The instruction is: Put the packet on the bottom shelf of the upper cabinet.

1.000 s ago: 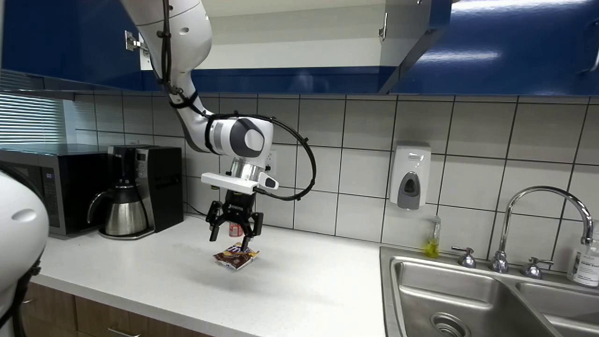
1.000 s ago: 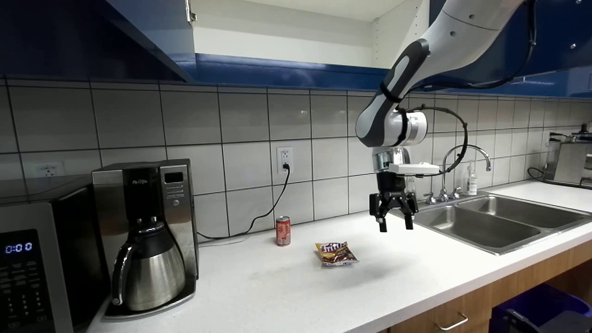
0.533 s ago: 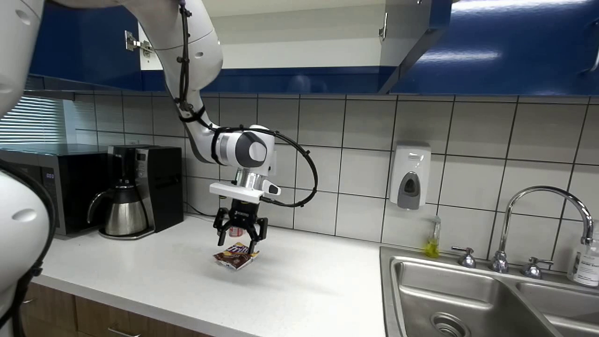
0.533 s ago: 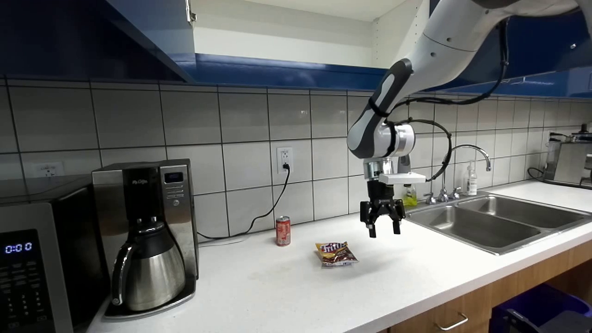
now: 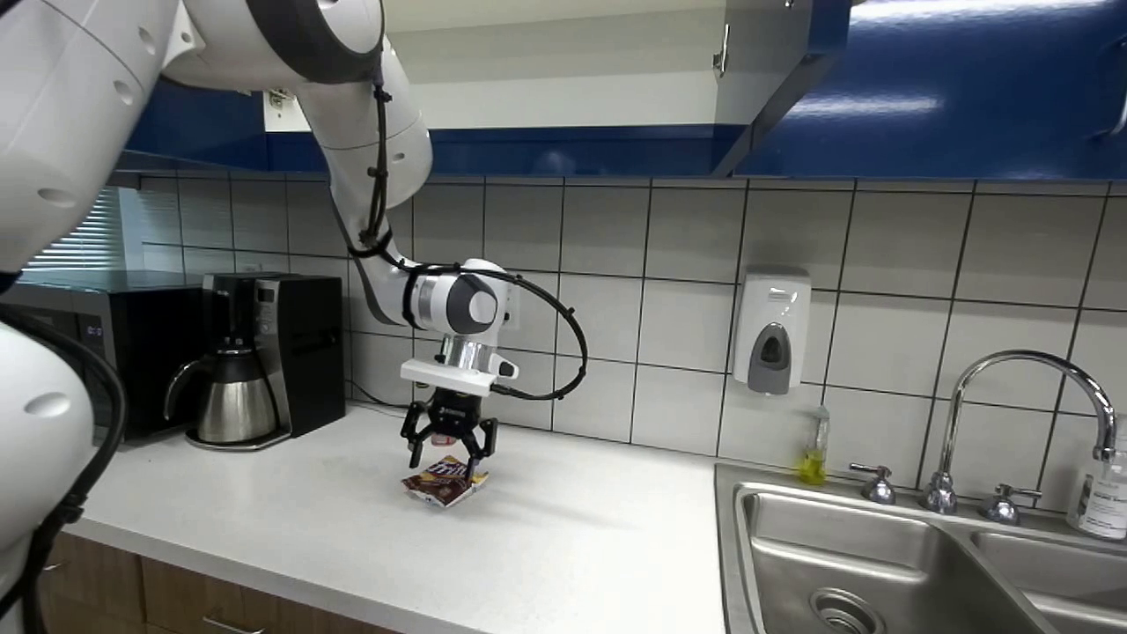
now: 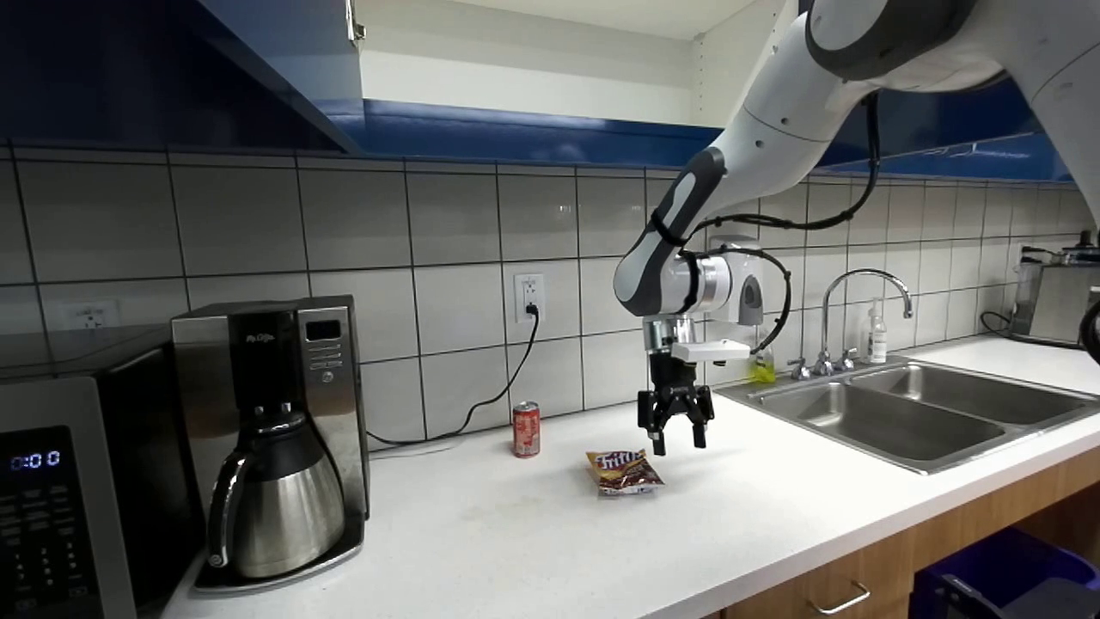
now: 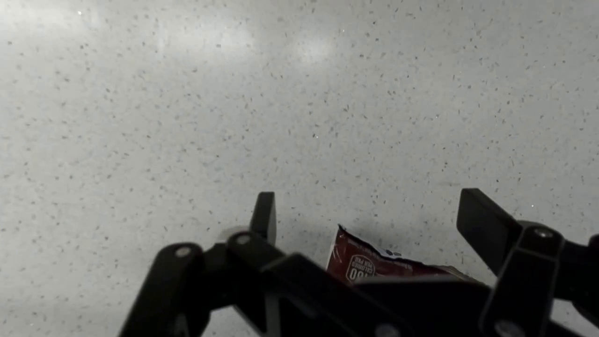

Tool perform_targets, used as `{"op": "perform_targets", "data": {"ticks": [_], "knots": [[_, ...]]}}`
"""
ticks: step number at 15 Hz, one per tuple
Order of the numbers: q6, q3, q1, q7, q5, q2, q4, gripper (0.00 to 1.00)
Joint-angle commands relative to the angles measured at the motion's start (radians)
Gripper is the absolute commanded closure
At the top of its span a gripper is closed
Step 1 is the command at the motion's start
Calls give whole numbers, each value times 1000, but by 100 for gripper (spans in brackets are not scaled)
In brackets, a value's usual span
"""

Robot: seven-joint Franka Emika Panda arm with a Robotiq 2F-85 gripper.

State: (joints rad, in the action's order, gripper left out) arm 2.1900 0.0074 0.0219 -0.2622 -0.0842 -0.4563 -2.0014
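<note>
The packet, dark red and brown with a yellow and white part, lies flat on the white counter in both exterior views. My gripper is open and empty and points down. In an exterior view the gripper is a little above the counter, just right of the packet. In the wrist view the packet shows partly between the spread fingers of the gripper; the rest is hidden behind the gripper body. The upper cabinet stands open. Its bottom shelf is hidden behind the blue front edge.
A red can stands behind the packet near the tiled wall. A coffee maker and a microwave stand at one end. A steel sink is at the other. Open cabinet doors jut out overhead.
My gripper has come down and moved toward the packet, leftward in an exterior view. It stays open. The packet has not moved.
</note>
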Motion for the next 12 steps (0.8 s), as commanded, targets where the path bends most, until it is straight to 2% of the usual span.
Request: {"op": "perform_targets", "data": {"ticks": [1, 7, 12], "knots": [[-17, 15, 12, -14, 34, -67, 84, 0], [-13, 17, 3, -3, 84, -136, 181, 0], [-7, 38, -1, -11, 76, -186, 248, 0]]}}
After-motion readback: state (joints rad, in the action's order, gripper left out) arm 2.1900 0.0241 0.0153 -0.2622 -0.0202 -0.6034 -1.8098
